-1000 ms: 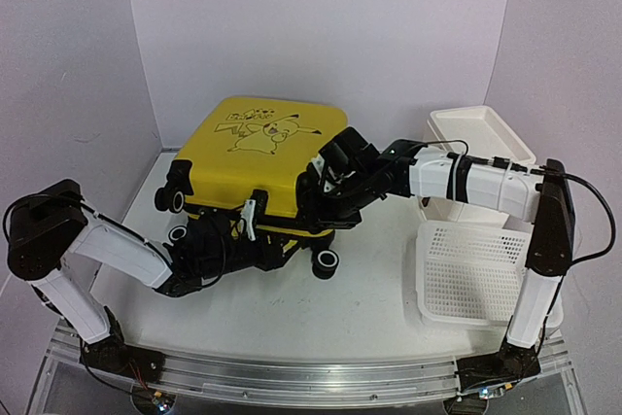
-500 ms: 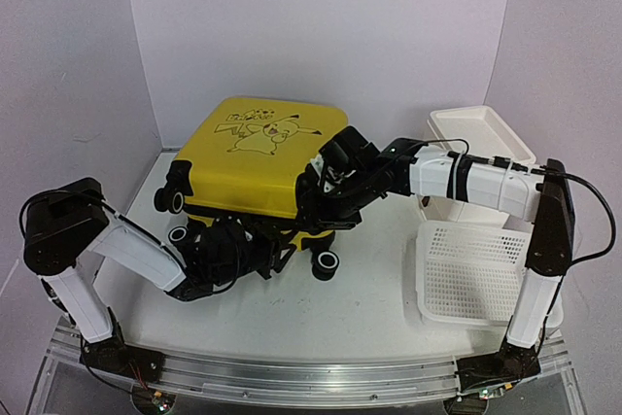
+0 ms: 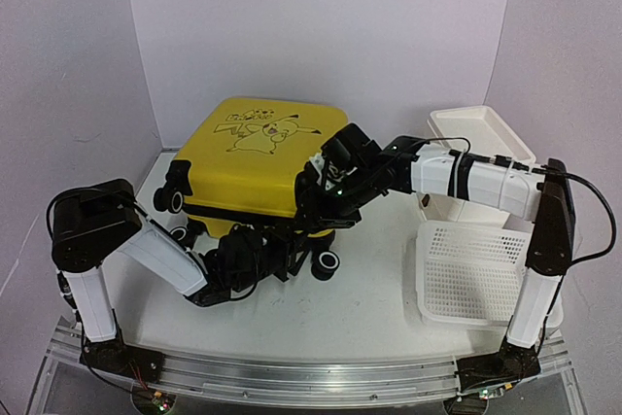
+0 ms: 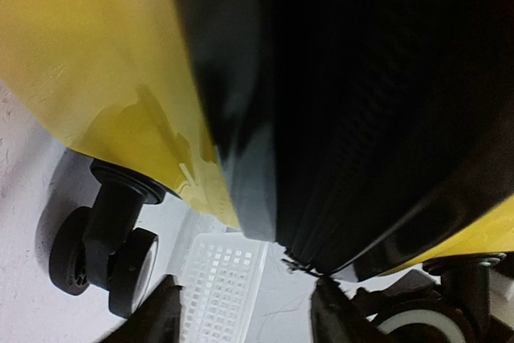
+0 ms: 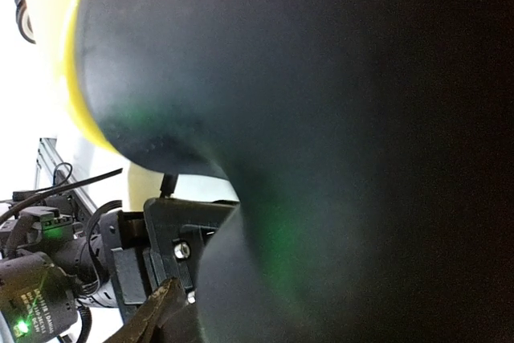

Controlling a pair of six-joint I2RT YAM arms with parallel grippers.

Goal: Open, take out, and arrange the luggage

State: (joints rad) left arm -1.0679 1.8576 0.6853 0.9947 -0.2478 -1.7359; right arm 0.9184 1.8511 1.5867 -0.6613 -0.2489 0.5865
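Top external: Pikachu drawing [image 3: 264,133] on luggage [image 3: 225,180]

Top view high beyond the 6 o'clock edge of the tabletop [image 3: 369,308], facing 12 o'clock and downward, whole scene in frame, left wrist view close under the luggage [image 3: 258,157] beside a wheel [image 4: 100,255], right wrist view nearly against its dark edge, blurred, all three share the luggage

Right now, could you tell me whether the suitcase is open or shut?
Shut: on the suitcase, the lid is down, with a dark band along its near edge.
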